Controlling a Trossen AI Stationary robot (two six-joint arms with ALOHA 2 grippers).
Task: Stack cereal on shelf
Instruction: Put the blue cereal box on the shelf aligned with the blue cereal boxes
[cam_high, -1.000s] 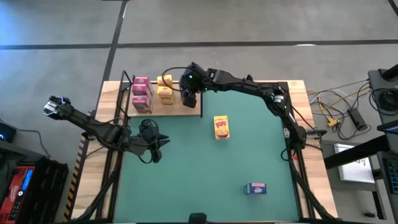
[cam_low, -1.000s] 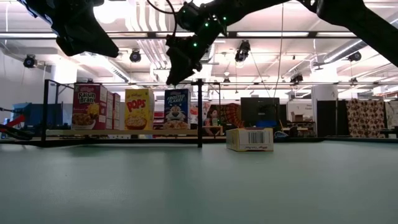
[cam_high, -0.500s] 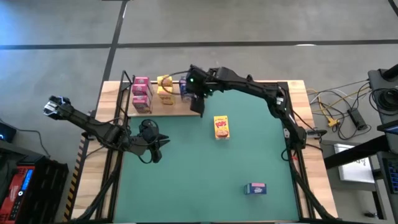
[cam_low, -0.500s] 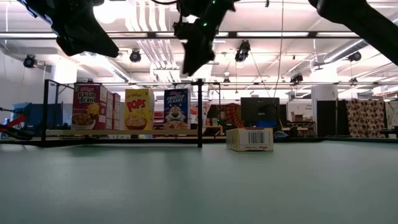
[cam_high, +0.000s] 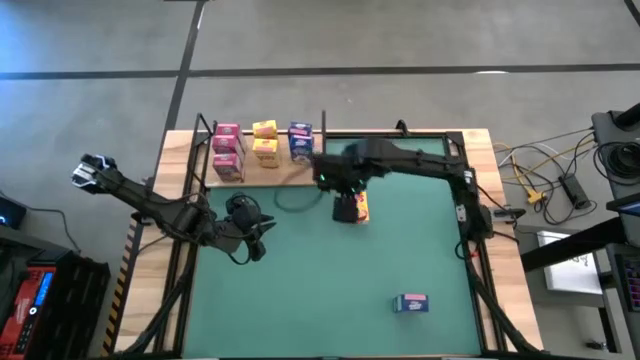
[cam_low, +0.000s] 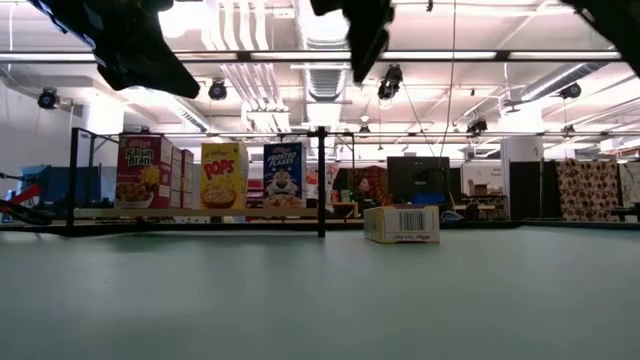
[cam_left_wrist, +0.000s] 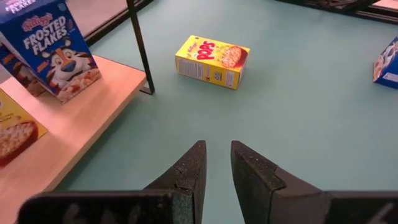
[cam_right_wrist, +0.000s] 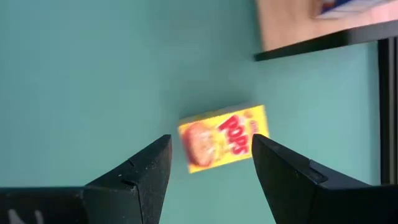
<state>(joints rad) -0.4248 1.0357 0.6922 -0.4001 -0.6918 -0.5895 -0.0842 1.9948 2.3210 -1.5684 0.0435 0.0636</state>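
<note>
Right end effector (cam_right_wrist: 208, 163) hangs over the green counter (cam_high: 300, 290), fingers spread wide and gripping nothing. Directly beneath it, framed between the two fingers in the right wrist view, lies the yellow Pops box (cam_right_wrist: 224, 138), flat on its back on the mat. Just beyond that box is the corner of the shelf (cam_high: 285, 172), where a row of cereal stands upright: the blue Frosted Flakes box (cam_high: 300, 141) nearest the right end effector, then yellow boxes (cam_high: 265, 144), then pink boxes (cam_high: 227, 152) farthest off. Another blue box (cam_high: 411, 303) lies well apart on the mat. Left end effector (cam_left_wrist: 216, 163) waits beside the shelf's front edge, fingers nearly clenched with only a slim gap, apparently holding nothing.
</note>
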